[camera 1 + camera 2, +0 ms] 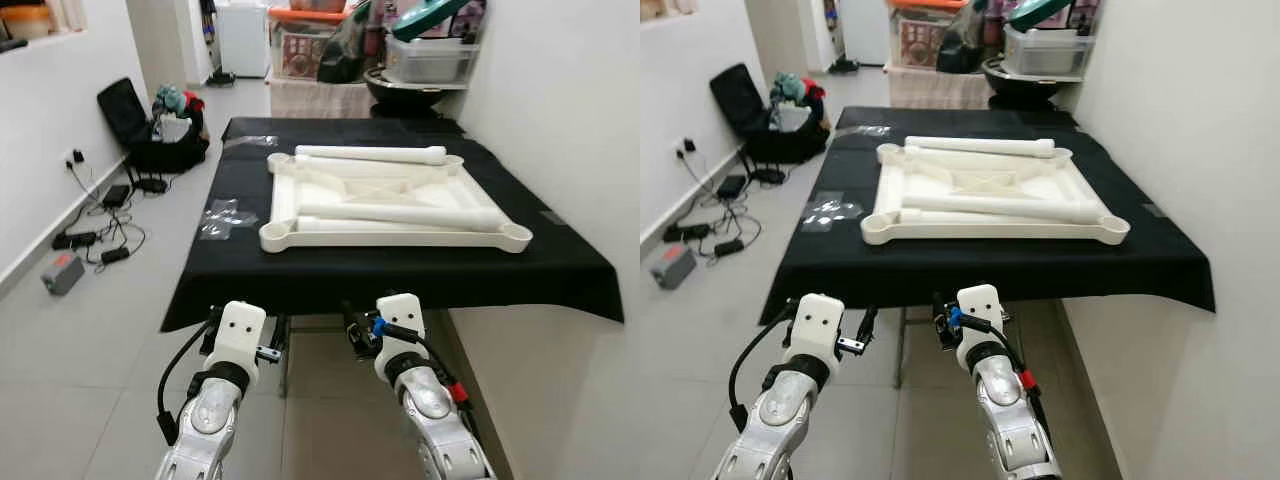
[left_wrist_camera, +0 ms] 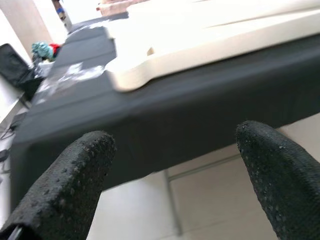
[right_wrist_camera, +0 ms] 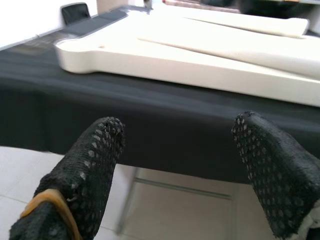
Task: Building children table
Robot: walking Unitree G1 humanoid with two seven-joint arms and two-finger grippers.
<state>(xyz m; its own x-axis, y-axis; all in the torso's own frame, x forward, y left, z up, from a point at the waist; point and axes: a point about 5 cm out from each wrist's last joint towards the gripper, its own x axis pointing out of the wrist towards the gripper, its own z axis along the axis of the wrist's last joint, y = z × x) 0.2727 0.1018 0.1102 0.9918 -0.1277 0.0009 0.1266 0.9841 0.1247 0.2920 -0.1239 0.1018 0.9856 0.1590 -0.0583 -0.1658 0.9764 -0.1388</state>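
So there's a white tabletop [image 1: 395, 205] lying upside down on a black cloth [image 1: 300, 265] that covers the work table, sitting a bit right of the middle, with round sockets at its corners. One white leg [image 1: 372, 154] lies along the far edge of the tabletop, and another leg [image 1: 400, 215] lies across the near part, inside the frame. A bit of clear plastic wrap [image 1: 226, 216] sits on the cloth just left of the tabletop. Both arms are held low in front of the near edge of the table, below the hanging cloth. The left gripper [image 2: 175, 165] has its two black fingers spread wide apart with nothing between them, pointing at the cloth edge and the near left corner of the tabletop. The right gripper [image 3: 180, 160] is the same deal: fingers spread, holding nothing, aimed at the near side of the tabletop. Off to the left on the tiled floor there's a black bag [image 1: 135, 125] against the wall, plus a tangle of cables and chargers [image 1: 100, 225]. At the far end are storage boxes [image 1: 430, 55] on shelves.
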